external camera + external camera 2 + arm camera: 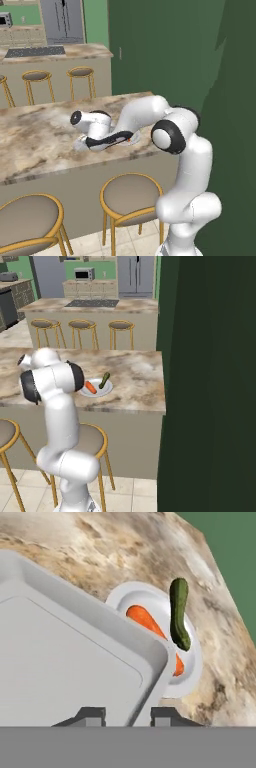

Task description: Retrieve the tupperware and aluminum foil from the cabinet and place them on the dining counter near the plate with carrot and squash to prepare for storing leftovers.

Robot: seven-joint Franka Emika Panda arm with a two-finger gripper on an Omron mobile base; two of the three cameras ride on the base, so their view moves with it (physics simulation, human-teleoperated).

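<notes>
Carrying the tupperware [65,657], pinched at its rim in the gripper [127,714], beside the plate [192,662]; next, probably lowering onto bare counter [100,552] beside it.

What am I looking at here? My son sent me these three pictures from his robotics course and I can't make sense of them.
It is a computer-rendered kitchen with a white robot arm on a base that can drive. Two pictures come from cameras on that base, behind the arm to its left and right. The third comes from a camera on the hand, looking along the gripper. The arm reaches over a marble dining counter. On it lies a white plate with an orange carrot and a dark green squash. The gripper is shut on a pale grey tupperware, holding it right beside the plate. Stools stand in front of the counter.
</notes>
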